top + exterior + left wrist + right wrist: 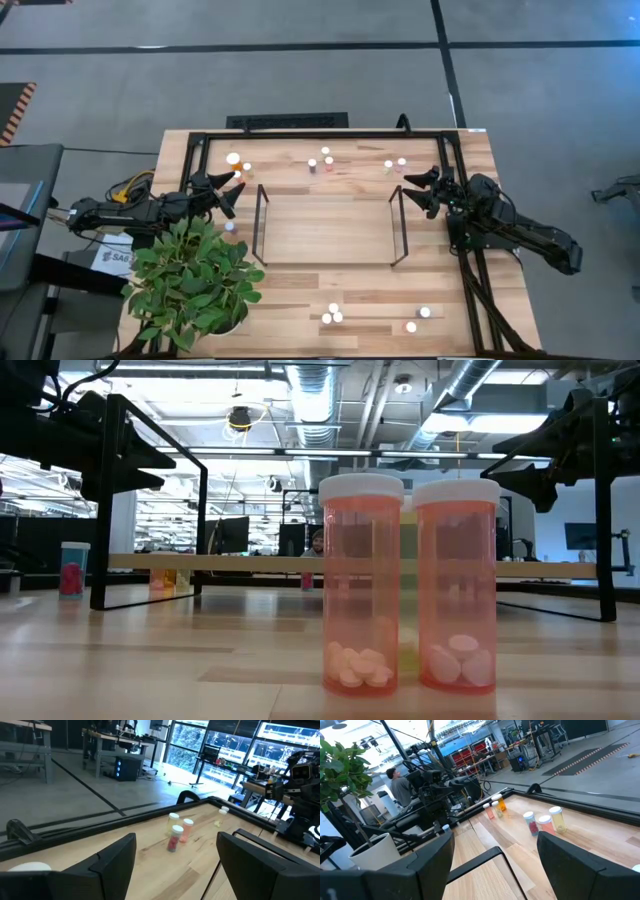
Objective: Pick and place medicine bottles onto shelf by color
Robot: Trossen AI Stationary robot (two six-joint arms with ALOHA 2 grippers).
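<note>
Orange bottles (410, 585) foreground; left tool (231, 191), right tool (418, 189) open, flanking shelf (327, 229).

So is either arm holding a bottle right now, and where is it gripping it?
Nothing is held. The left gripper and the right gripper are both open and empty, one beside each end of the shelf.

light: bright, even, overhead; ceiling fixtures (240, 418) show in low view
shadows: soft, faint on table (330, 300)
glare: windows (192, 747) blown out in left wrist view
focus: near orange bottles (360, 585) sharp, background soft
blur: none evident
</note>
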